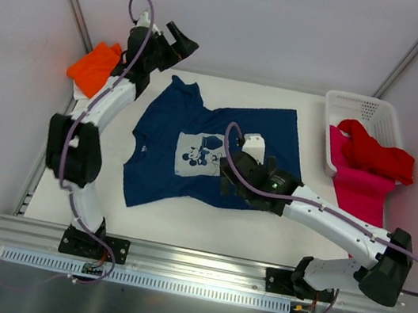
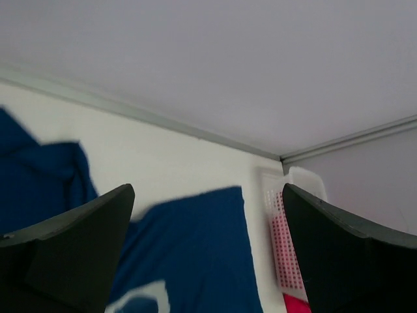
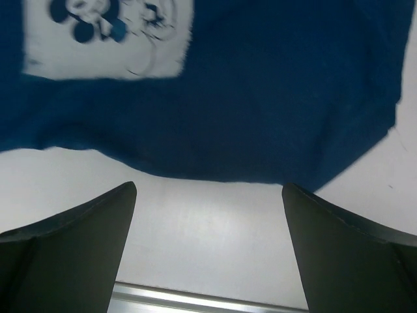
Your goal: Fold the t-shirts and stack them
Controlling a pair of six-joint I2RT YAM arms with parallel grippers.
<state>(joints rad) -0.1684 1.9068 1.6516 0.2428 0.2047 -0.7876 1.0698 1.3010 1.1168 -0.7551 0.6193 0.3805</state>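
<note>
Nearest, right gripper (image 1: 229,182), jaws apart and empty, well above near hem of navy t-shirt (image 1: 265,130) spread flat, left gripper (image 1: 181,46) wide open above its far-left sleeve, orange t-shirt (image 1: 94,65) further left; left wrist view: navy cloth below parted left fingers (image 2: 78,248); right wrist view: hem just beyond parted right fingers (image 3: 71,248).

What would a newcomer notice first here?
The navy shirt spread out in the middle of the table, its pale cartoon print facing up. Next come the bright colours at the edges: an orange shirt at the far left, and a red shirt and a pink shirt hanging out of the white basket on the right.
</note>
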